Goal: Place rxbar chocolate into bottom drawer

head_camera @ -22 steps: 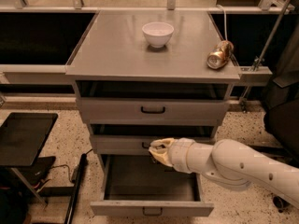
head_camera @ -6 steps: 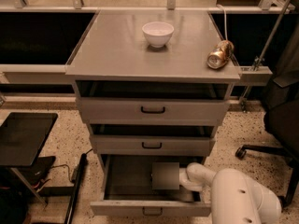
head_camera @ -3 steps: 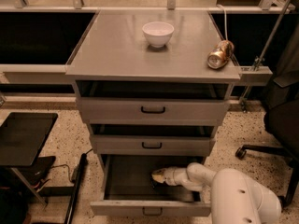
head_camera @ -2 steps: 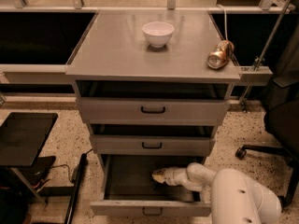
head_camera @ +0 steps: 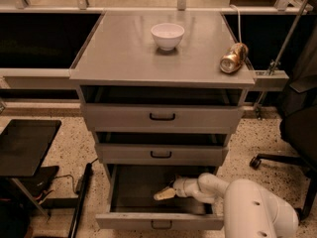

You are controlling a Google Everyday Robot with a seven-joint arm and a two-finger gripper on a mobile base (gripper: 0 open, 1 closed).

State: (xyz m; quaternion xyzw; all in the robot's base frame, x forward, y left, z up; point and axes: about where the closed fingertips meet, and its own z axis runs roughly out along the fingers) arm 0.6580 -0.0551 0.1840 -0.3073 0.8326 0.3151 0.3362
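The claw (head_camera: 165,194) is low inside the open bottom drawer (head_camera: 158,221); it is open and holds nothing. The rxbar chocolate I cannot see against the dark floor. Probably this is the release step; next, withdraw clear of the middle drawer (head_camera: 161,154) above.

cream hand (head_camera: 165,194) in the grey bottom drawer (head_camera: 158,221), speckled floor (head_camera: 74,152).

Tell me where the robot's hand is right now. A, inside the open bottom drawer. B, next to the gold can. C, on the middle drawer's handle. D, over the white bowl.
A: the hand sits inside the pulled-out bottom drawer, far below the white bowl and the gold can on the cabinet top.
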